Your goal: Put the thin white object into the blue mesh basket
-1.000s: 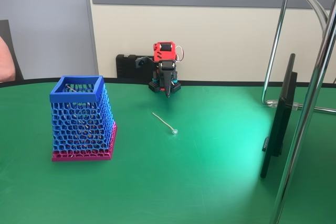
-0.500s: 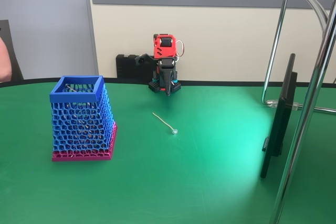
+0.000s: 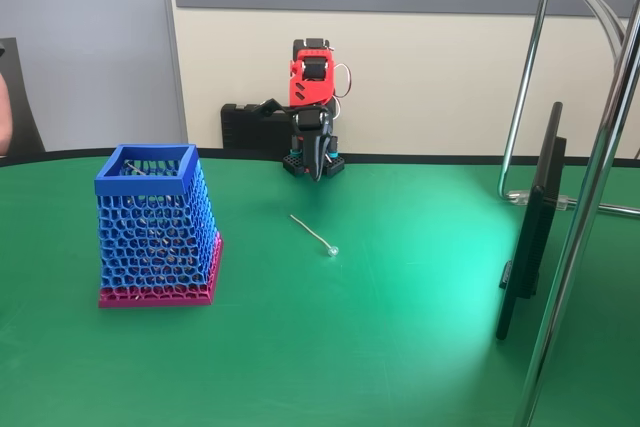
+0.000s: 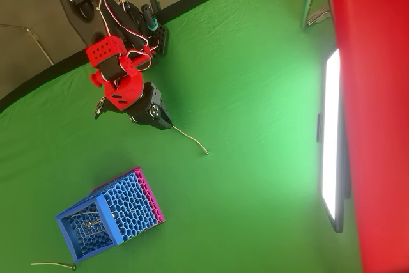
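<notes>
Green table [image 3: 400, 347]: a felt-like surface is seen in the fixed view and in the overhead view [image 4: 255, 177].

Chrome tube frame [image 3: 590, 197]: stood at the right edge of the fixed view, with a dark flat screen [image 3: 535, 227] upright just beside it.

Robot arm [image 3: 312, 97]: red and black, mounted at the far edge of the table in the fixed view. It is folded low over the table in the overhead view [image 4: 118, 84].

Blue mesh basket [image 3: 155, 227]: stood upright on its magenta base at the left of the fixed view, well apart from the arm. Thin items are seen inside it from above [image 4: 105, 218].

Gripper [image 3: 319, 172]: pointed down near the arm's base. Its fingers are drawn together to a narrow tip and nothing is held. In the overhead view [image 4: 167, 124] the tip is just beside 1 end of the stick.

Thin white object [image 3: 313, 234]: laid flat on the table between arm and viewer, bead end nearer the viewer; right of the basket, apart from it [image 4: 190, 139].

Second thin stick [image 4: 51, 264]: laid on the table by the basket's rim in the overhead view.
</notes>
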{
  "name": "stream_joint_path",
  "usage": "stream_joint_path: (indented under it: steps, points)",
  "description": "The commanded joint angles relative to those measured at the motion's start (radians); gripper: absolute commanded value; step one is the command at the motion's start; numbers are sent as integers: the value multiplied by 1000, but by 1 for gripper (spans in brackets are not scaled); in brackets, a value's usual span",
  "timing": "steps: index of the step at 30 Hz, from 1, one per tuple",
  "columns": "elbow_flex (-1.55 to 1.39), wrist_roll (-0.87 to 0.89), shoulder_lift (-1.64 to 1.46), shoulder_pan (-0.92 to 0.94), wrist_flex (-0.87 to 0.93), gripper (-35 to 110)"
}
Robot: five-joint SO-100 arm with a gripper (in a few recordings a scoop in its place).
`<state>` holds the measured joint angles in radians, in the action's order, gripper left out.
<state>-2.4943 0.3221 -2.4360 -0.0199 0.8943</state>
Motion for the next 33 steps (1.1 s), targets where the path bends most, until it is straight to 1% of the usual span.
stream_joint_path:
  steps: [1, 5, 11, 14, 23, 26, 30, 33]
  points:
    - [83, 104, 71, 12, 3, 1]
    - [190, 247, 196, 34, 54, 1]
    - [405, 443, 396, 81, 187, 1]
    - [508, 499, 500, 107, 238, 1]
    - [627, 586, 719, 84, 238, 1]
    - [634, 603, 773, 67, 201, 1]
    - [618, 609, 822, 44, 135, 7]
    - [612, 627, 847, 28, 110, 8]
